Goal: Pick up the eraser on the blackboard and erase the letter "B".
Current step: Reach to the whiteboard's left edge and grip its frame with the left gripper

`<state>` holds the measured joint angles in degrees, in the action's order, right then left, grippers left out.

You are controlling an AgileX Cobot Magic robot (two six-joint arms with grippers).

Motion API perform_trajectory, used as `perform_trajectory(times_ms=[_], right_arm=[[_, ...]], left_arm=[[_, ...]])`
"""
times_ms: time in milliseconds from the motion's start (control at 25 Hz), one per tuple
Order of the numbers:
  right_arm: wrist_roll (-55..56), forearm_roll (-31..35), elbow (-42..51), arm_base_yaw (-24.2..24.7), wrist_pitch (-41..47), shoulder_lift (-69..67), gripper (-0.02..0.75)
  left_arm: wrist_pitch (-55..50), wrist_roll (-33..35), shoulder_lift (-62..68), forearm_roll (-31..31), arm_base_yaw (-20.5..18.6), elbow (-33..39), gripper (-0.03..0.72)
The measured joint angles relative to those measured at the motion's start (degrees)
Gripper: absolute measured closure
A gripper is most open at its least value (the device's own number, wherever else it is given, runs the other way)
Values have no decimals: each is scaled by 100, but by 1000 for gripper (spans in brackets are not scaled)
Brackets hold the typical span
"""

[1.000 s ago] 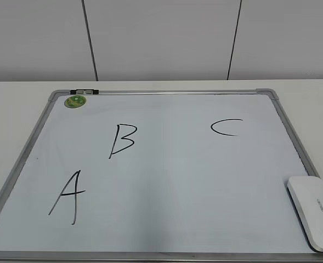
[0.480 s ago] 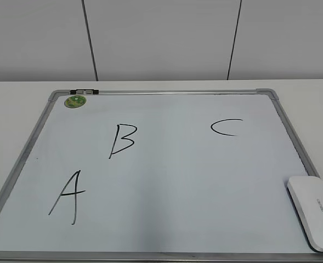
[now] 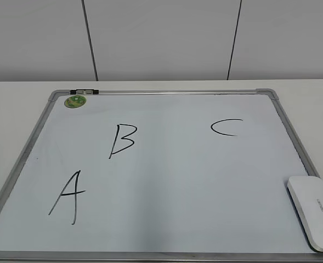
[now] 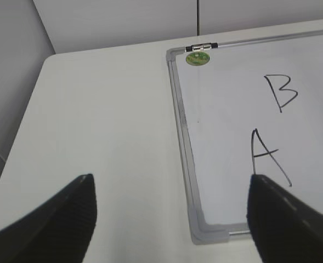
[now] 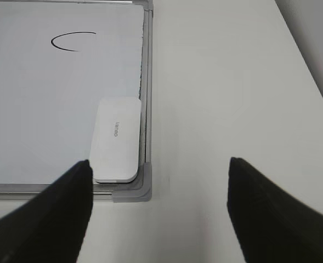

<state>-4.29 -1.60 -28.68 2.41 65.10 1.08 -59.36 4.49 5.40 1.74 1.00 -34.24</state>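
Observation:
The white eraser (image 3: 313,211) lies on the blackboard (image 3: 166,219) at its near right corner, against the frame; it also shows in the right wrist view (image 5: 117,138). The black letter "B" (image 3: 122,140) is drawn on the board's left half, beyond the "A" (image 3: 68,196); it also shows in the left wrist view (image 4: 281,92). My right gripper (image 5: 160,189) is open and empty, above the table just in front of the board's corner, short of the eraser. My left gripper (image 4: 171,189) is open and empty, above the board's near left corner. Neither arm shows in the exterior view.
A black "C" (image 3: 226,127) is on the board's right half. A round green magnet (image 3: 75,101) and a small clip (image 3: 84,91) sit at the far left corner. The board lies on a white table (image 3: 13,109) with a white wall behind.

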Motion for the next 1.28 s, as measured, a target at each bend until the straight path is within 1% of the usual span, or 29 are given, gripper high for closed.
perform_trajectory(times_ms=[160, 320, 480, 840, 960, 1280], right_arm=[[0, 0, 0, 0, 0, 0, 151], [0, 0, 0, 0, 0, 0, 151], [0, 0, 0, 0, 0, 0, 151], [0, 0, 0, 0, 0, 0, 152], [0, 0, 0, 0, 0, 0, 152], [0, 0, 0, 0, 0, 0, 151]], left_arm=[[556, 0, 859, 16, 0, -283, 59], [1103, 0, 1938, 202, 0, -659, 63], [1400, 0, 3139, 250, 0, -1080, 69], [1363, 0, 5925, 298, 0, -2104, 95], [1338, 0, 6733, 418, 0, -2394, 100], [1440, 36, 8491, 481, 0, -2791, 109]])
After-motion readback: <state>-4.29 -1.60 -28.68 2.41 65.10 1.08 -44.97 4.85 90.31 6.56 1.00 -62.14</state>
